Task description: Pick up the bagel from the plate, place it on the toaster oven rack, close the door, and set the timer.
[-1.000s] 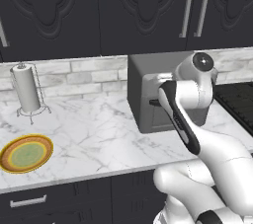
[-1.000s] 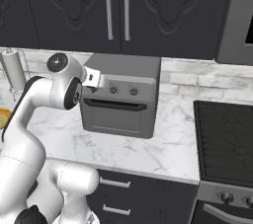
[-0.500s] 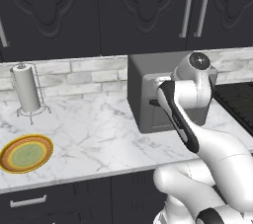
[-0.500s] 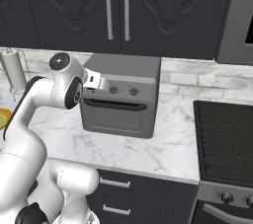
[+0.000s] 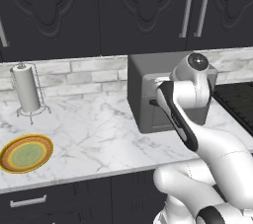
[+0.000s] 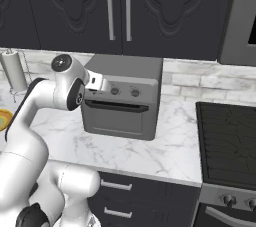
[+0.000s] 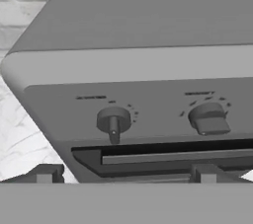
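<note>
left base view: the toaster oven (image 5: pixel 148 94) sits on the marble counter (image 5: pixel 94 134) against the brick backsplash. the plate (image 5: pixel 25 153) lies well to the oven's left near the counter's front edge, bare of any bagel, so the bagel is most likely inside the oven already, though that cannot be seen. a paper towel holder (image 5: pixel 28 90) stands behind the plate by the wall. the arm hides the oven's front from here.

right base view: the gripper (image 6: pixel 100 83) is raised to the oven's upper left corner, just beside the left knob (image 6: pixel 115 91) of the control strip, likely lined up for the timer. the door (image 6: pixel 119 118) looks shut, its bar handle (image 6: pixel 117 104) level under the knobs. open counter lies in front of the oven and to its right as far as the stove (image 6: pixel 227 141).

hand view: two knobs face the camera above the handle, left one (image 7: pixel 113 120) and right one (image 7: pixel 208 118). the fingertips (image 7: pixel 44 173) rise well apart at the bottom, spread wide and holding nothing, both below the knobs. room is free on either side of each knob for the fingers to close in.
</note>
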### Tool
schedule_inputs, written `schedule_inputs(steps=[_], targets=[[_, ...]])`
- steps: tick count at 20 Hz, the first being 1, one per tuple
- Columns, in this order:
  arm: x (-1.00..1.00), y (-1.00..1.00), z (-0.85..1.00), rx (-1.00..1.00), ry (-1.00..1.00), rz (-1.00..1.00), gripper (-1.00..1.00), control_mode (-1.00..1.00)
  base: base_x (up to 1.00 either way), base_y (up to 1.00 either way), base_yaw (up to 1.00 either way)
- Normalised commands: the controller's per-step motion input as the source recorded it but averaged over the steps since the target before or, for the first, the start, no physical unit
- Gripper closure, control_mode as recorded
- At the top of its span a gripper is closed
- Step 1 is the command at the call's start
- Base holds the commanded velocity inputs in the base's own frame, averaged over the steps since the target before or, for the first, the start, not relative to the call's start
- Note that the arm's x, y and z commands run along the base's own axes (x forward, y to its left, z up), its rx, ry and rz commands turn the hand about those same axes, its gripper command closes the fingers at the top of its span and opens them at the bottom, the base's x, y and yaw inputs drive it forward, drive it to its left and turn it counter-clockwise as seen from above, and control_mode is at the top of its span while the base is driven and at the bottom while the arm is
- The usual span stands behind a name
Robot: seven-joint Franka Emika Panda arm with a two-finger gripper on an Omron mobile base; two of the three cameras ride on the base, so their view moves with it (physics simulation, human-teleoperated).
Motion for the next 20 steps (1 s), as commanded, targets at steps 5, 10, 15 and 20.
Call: schedule_inputs(steps=[5, 10, 15, 20], targets=[[0.2, 0.09, -0.07, 0.0, 0.0, 0.0, -1.0, -1.0, 0.0, 0.0, 0.0], [0.19, 0.08, -0.01, 0.0, 0.0, 0.0, -1.0, -1.0, 0.0, 0.0, 0.0], [0.16, 0.0, -0.14, 0.0, 0.0, 0.0, -1.0, -1.0, 0.0, 0.0, 0.0], [0.02, 0.0, -0.33, 0.0, 0.0, 0.0, -1.0, -1.0, 0.0, 0.0, 0.0]])
